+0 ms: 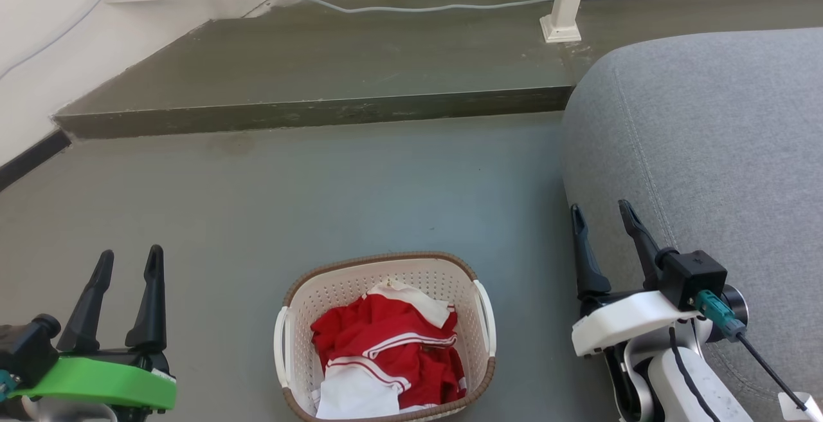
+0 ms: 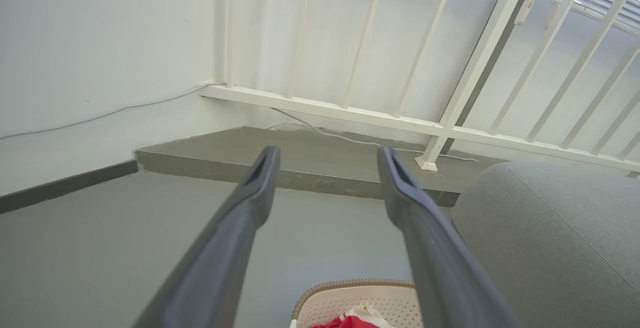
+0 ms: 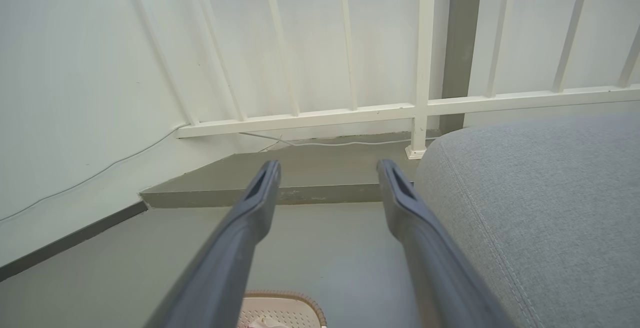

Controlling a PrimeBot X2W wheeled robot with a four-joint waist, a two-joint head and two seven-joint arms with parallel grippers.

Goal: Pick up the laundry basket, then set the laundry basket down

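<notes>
On the floor beside the grey sofa: laundry basket, red-and-white clothes inside | left end effector, right end effector: both spread, empty, flanking it | advice: descend together, grip loop handles evenly, lift level.

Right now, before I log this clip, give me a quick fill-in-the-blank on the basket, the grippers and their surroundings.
The laundry basket stands on the ____.
The clothes inside it are white and ____.
The left gripper and right gripper are both ____, holding nothing.
The grey upholstered seat lies on the robot's ____ side.
Missing words: floor; red; open; right.
</notes>
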